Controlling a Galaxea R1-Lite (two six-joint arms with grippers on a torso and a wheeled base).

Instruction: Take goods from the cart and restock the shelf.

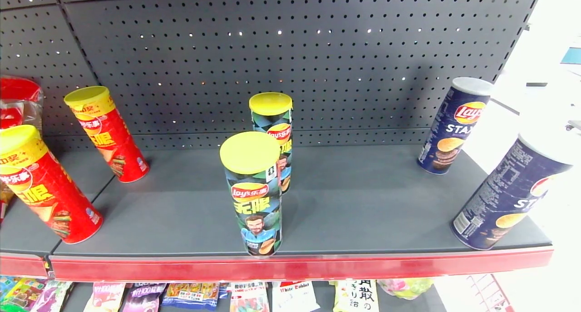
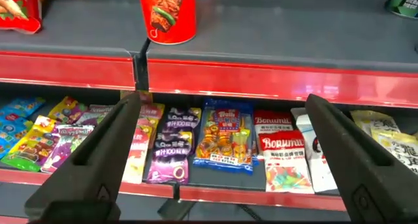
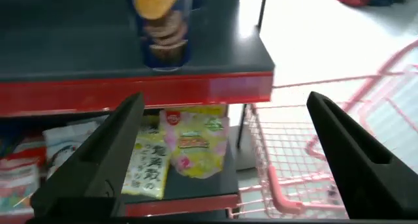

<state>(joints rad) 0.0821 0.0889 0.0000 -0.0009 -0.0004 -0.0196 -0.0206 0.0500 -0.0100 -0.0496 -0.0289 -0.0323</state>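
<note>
The grey shelf (image 1: 363,212) with a red front edge holds upright chip cans: two red cans (image 1: 109,132) at the left, two green cans with yellow lids (image 1: 254,194) in the middle, two dark blue cans (image 1: 454,126) at the right. My left gripper (image 2: 222,100) is open and empty, facing the red shelf edge (image 2: 261,80) below a red can (image 2: 168,15). My right gripper (image 3: 225,96) is open and empty too, below a dark blue can (image 3: 162,28) at the shelf's right end. The pink wire cart (image 3: 307,152) stands to the right of the shelf.
A lower shelf carries several snack bags (image 2: 225,136) in a row, also seen as snack bags (image 1: 290,296) under the red edge. A perforated back panel (image 1: 290,66) closes the shelf behind. A corner of the cart (image 1: 488,294) shows at the lower right.
</note>
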